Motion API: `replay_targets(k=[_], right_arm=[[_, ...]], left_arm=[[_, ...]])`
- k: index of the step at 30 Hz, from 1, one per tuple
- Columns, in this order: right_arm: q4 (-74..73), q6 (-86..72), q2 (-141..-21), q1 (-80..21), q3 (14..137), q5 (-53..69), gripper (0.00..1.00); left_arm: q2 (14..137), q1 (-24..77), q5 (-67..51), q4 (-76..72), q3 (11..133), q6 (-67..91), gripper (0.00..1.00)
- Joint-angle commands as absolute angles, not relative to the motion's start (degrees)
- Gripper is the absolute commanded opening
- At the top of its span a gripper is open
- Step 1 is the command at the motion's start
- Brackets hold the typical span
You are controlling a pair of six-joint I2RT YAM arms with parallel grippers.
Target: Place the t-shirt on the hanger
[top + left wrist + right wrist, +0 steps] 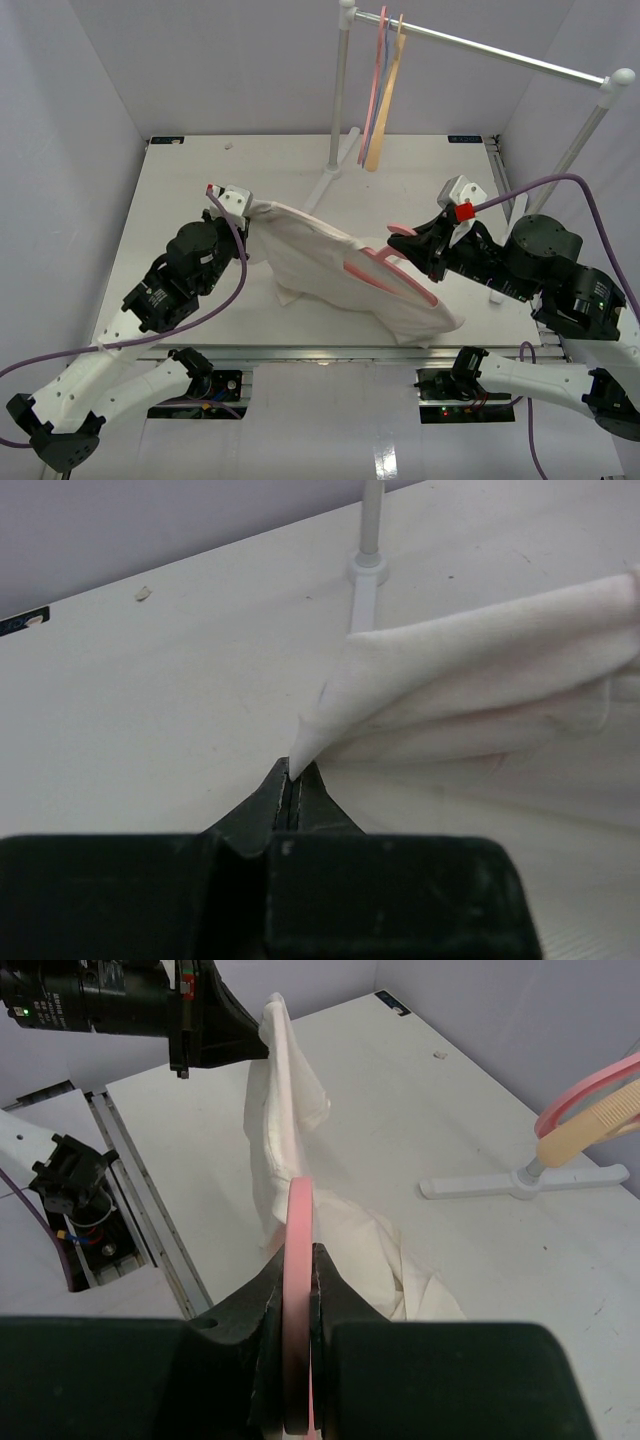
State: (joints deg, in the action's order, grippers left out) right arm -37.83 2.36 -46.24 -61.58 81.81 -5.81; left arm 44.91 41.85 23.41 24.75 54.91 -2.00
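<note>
Entry, with places given from the rack post.

- One t-shirt: we find it on the near side of the post, one corner lifted.
- Left gripper: near and left of the post, its jaws pressed together on that corner tip.
- Right gripper: near and right of the post, clamped edge-on on the hanger, which lies across the shirt.
- On the rail above the post: one spare pink hanger, one blue hanger and one tan hanger.

We count four hangers in all, two of them pink, and two arms.

Risks, as we judge them: the left pinch holds very little cloth, so tension could pull the corner free. The thin hanger could also twist in its clamp and miss the opening.
</note>
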Motion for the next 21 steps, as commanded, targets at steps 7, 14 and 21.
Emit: replay_targets(k=[7, 14, 21], right_arm=[[-37.18, 3.37, -46.82, -61.55, 86.49, -10.95, 0.08], [-38.99, 4.16, -47.91, -61.52, 86.23, -16.12, 0.08], [-43.98, 3.43, -56.42, -61.52, 88.46, -17.92, 0.08]], left_arm=[[49.12, 38.90, 34.79, 28.37, 54.72, 1.25, 0.00], [52.13, 37.18, 23.02, 35.99, 60.70, 0.98, 0.40], [48.18, 37.25, 10.80, 41.44, 71.55, -3.38, 0.77]])
